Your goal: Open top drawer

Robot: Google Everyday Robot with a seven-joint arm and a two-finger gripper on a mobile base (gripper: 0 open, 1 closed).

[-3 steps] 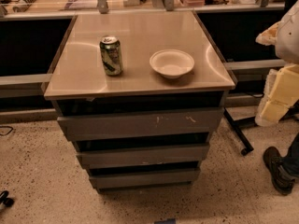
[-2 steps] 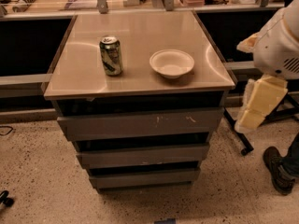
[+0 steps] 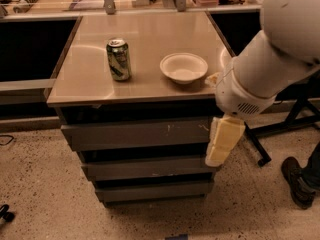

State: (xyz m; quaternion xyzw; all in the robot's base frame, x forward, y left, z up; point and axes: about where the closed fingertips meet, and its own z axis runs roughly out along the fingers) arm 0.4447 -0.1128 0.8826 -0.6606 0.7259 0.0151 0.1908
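Observation:
The top drawer (image 3: 132,134) is the widest grey flat front of three, just under the tabletop, with pale scratch marks right of centre. It looks closed, flush with the cabinet. The two narrower grey fronts (image 3: 145,168) sit below it. My gripper (image 3: 223,143) is a cream block hanging down from the big white arm (image 3: 270,64). It is in front of the right end of the top drawer and reaches down to the level of the second front. I cannot tell whether it touches the drawer.
A green can (image 3: 119,59) and a white bowl (image 3: 183,67) stand on the tan tabletop (image 3: 90,84). A black stool base (image 3: 280,129) and a person's shoe (image 3: 297,181) are on the speckled floor at the right. A cluttered counter runs along the back.
The arm has swung in from the right edge toward the left and nearer, and the gripper has come from beside the cabinet to in front of the top drawer's right end.

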